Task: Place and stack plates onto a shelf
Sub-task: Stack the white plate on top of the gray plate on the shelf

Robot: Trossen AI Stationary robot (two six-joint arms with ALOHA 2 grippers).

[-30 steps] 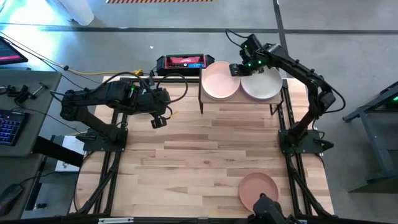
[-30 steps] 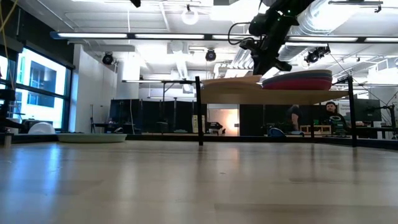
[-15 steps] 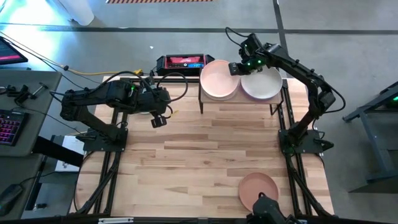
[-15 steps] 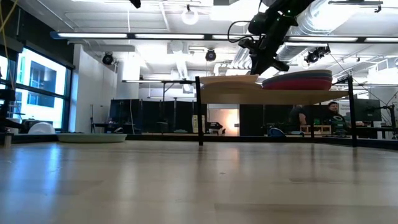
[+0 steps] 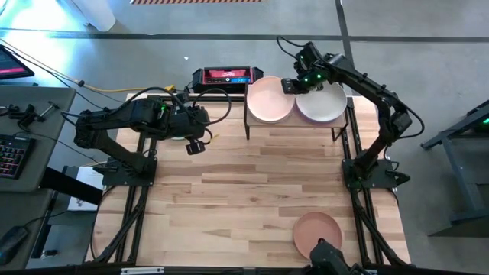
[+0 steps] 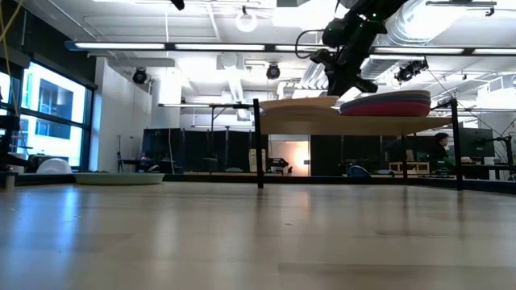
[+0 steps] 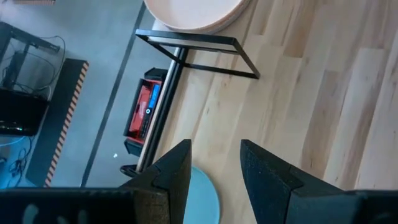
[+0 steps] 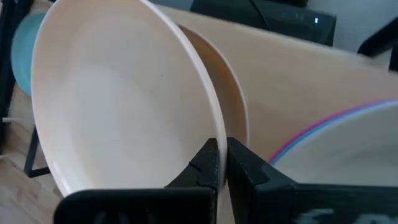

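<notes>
On the raised wooden shelf (image 5: 298, 128), a peach-pink plate (image 5: 267, 101) lies at the left and a stack of plates topped by a cream-white one (image 5: 322, 105) at the right. My right gripper (image 5: 293, 85) is between them, shut on the pink plate. A teal plate (image 7: 202, 198) lies flat on the table's far left, under my left arm. My left gripper (image 7: 214, 149) hovers open above the table beside it, holding nothing. A terracotta plate (image 5: 316, 231) lies flat near the table's front edge. My right gripper pinches the peach-pink plate's rim (image 8: 213, 135) between its two fingers, on the side nearest the white-topped stack. The fingers slant down from above. In the low view the plate (image 6: 294, 102) sits on the shelf, slightly raised on the held side.
The stack (image 6: 387, 103) shows magenta and blue rims under the white plate, close beside my right gripper's fingers. The shelf's black legs (image 6: 257, 145) stand on the table. A red-and-black box (image 5: 222, 76) sits beyond the far edge. The table's middle (image 5: 260, 183) is bare wood.
</notes>
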